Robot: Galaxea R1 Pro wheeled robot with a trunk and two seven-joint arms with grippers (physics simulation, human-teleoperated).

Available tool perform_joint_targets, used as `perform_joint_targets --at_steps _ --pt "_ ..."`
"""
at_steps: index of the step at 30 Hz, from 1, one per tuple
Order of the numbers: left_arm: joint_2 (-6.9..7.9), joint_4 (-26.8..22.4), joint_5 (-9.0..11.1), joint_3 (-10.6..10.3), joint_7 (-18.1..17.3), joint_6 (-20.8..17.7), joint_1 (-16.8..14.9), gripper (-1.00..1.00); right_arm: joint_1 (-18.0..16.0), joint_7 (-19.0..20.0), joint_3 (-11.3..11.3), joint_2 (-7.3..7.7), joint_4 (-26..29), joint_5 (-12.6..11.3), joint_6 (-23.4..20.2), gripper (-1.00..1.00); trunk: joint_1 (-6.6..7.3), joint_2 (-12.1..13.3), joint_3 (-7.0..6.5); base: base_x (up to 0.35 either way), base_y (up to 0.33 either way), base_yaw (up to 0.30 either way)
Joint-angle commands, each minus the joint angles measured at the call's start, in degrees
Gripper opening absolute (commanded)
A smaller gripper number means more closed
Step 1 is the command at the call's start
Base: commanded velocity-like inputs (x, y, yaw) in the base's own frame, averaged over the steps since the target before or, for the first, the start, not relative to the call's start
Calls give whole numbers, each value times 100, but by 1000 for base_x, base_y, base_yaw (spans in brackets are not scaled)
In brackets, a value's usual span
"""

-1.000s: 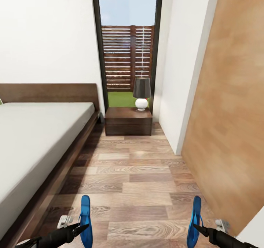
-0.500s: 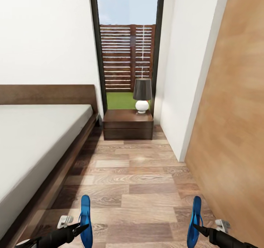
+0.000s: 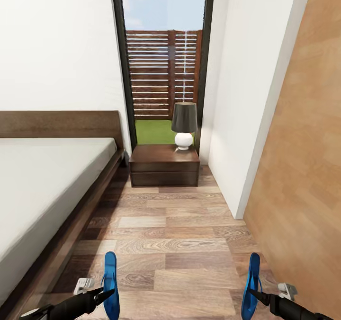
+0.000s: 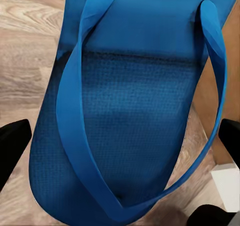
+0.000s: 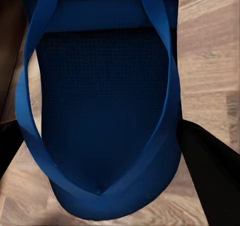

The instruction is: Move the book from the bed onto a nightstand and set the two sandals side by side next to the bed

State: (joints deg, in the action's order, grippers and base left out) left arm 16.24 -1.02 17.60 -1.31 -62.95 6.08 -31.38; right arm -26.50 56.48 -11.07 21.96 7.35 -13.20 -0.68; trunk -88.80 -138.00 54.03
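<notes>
I hold one bright blue sandal in each hand, low over the wood floor. My left gripper (image 3: 107, 294) is shut on the left sandal (image 3: 110, 282), whose sole and thong straps (image 4: 130, 110) hang between the black fingers (image 4: 12, 142). My right gripper (image 3: 254, 293) is shut on the right sandal (image 3: 251, 284), seen close up as a dark blue sole (image 5: 105, 105) beside a black finger (image 5: 207, 178). The bed (image 3: 42, 187) with its pale grey mattress runs along my left. The dark wood nightstand (image 3: 163, 166) stands ahead by the headboard. The book is out of view.
A lamp (image 3: 183, 126) with a dark shade and white base stands on the nightstand's right part. Behind it is the tall dark-framed window (image 3: 163, 59). A white wall corner (image 3: 241, 121) and a brown wooden door (image 3: 303, 168) close in the right side of the floor strip (image 3: 170, 235).
The camera has moved forward along the bed, so the nightstand and window look nearer. Both grippers keep their sandals in the same hold.
</notes>
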Motion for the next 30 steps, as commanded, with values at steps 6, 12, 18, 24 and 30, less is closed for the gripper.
perform_joint_targets --at_steps 6,12,18,24,30 --pt "0 5 7 0 82 60 -3 -100 -4 21 -44 1 -5 11 -11 -100 -2 -2 6 322 -32 0" --pt "0 5 7 0 90 60 -3 -100 -4 21 -44 0 -5 11 -11 -100 -2 -2 6 322 -2 0" --pt "1 5 7 0 90 60 -5 -100 -4 21 -44 -2 -5 11 -11 -100 -2 -2 6 321 -20 0" --pt "-2 5 7 0 90 60 -3 -100 -4 21 -44 -5 -5 11 -11 -100 -2 -2 6 321 -109 0" --pt "1 5 7 0 90 60 -5 -100 -4 21 -44 -6 -5 11 -11 -100 -2 -2 6 321 -110 0"
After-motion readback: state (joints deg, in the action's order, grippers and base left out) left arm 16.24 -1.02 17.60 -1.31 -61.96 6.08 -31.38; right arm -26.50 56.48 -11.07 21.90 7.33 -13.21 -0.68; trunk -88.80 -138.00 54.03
